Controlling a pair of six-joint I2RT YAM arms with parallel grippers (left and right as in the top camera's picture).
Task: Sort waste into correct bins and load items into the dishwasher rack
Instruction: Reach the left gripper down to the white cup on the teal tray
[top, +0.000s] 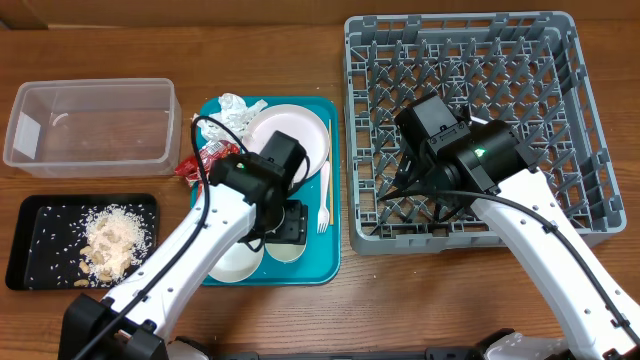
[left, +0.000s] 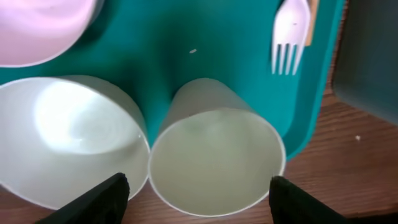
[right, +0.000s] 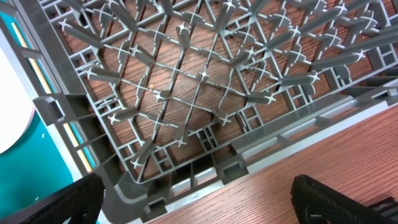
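The left gripper (left: 196, 198) hangs spread around the cup (left: 214, 149), which sits on the tray (left: 205, 37) touching a bowl (left: 68, 137). Close evenly on its rim; the left finger (left: 106, 196) may catch that bowl. The right gripper (right: 199, 202), spread and empty, hovers over the rack (right: 186, 93).

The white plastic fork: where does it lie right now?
In the overhead view, the fork lies along the right edge of the teal tray, just right of the white plate, with the grey rack beyond.
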